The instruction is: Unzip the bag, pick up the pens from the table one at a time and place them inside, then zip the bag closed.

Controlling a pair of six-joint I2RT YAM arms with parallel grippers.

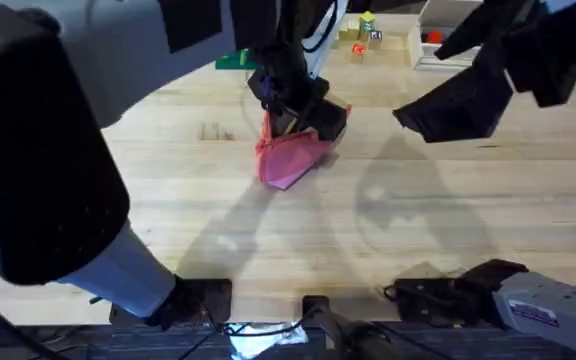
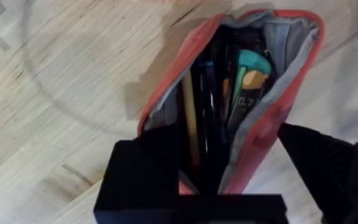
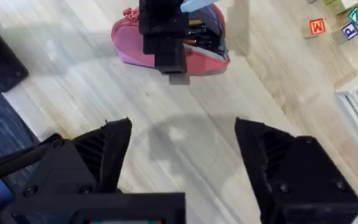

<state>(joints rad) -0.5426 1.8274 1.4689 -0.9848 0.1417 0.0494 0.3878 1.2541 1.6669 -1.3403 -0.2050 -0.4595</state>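
The bag [image 1: 290, 158] lies on the bench [image 1: 388, 230] toward its far middle, with its zip open and its mouth gaping. The left wrist view looks straight down into it: a tan-yellow pen [image 2: 190, 121] lies along the dark lining beside a thin black pen [image 2: 207, 106], and a teal-capped item [image 2: 248, 74] sits next to them. No loose pen shows on the bare planks around the pouch, so the placing step looks finished, or is finishing with the last pen.

The left hand [image 1: 290, 108] is right over the bag's mouth, and its dark fingers [image 2: 138, 180] reach down at the near end of the opening. They are apart, not closed on a pen or on the fabric, though the fingertips are lost against the dark inside of the pouch. The right hand [image 3: 182, 168] hangs above the bench, well apart from the bag, with its fingers spread wide and nothing between them.

By this reading the step in hand is the end of the loading, and the zipping is still to come. The next move would call for the left hand to lift clear of the opening without dragging a pen out with it. After that, one hand would have to pin the soft pouch at one end while the other finds the small zip pull and draws it along the full length. The fabric is limp and the mouth stands wide, so the pouch is likely to slide or bunch unless it is held firmly.
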